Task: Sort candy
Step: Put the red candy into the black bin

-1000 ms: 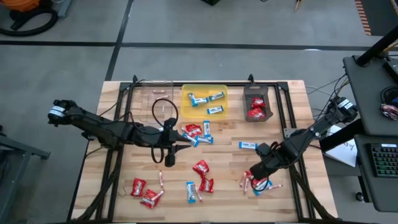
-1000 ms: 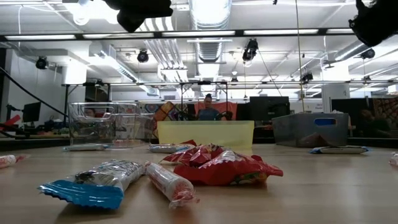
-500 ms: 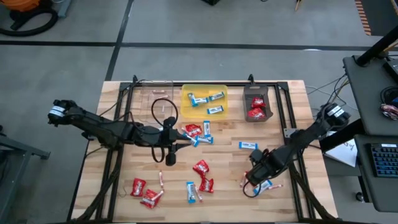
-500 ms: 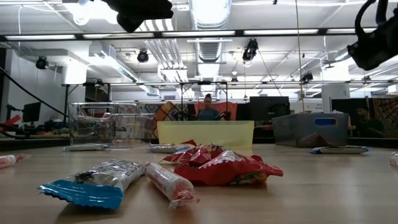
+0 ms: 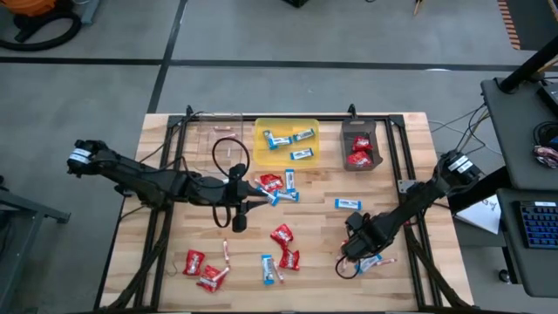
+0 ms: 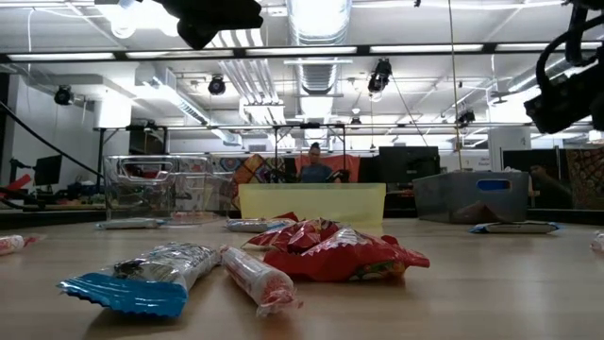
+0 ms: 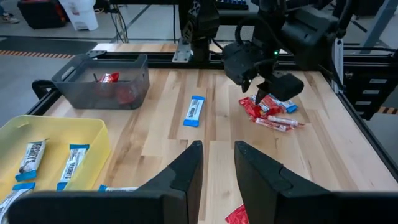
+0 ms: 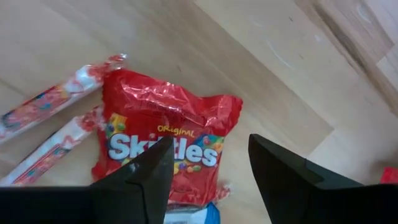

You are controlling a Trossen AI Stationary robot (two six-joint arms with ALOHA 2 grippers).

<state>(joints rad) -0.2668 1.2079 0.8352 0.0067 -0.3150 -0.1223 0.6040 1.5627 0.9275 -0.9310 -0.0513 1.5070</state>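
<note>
My right gripper [image 5: 356, 247] hangs open just above a small candy pile [image 5: 362, 260] near the table's front right. In its wrist view [image 8: 209, 146] the fingers stand on either side of a red packet [image 8: 168, 137] without touching it. The packet lies flat on the wood beside two pinkish sticks [image 8: 46, 134], with a blue-and-white bar [image 8: 194, 214] at its edge. My left gripper [image 5: 251, 187] waits open at mid-table by another candy cluster [image 5: 275, 186]; nothing is between its fingers [image 7: 217, 155].
At the far edge stand a clear tray [image 5: 218, 144], a yellow tray [image 5: 286, 126] holding blue-and-white bars, and a dark tray [image 5: 359, 131] holding red packets. Loose candy lies at mid-table [image 5: 284, 246], front left [image 5: 205, 270], and a single bar [image 5: 347, 204]. A black frame rims the table.
My right gripper has come down toward the candy pile at the front right and shifted a little toward the table's near-left. The left arm and the candy have stayed where they were.
</note>
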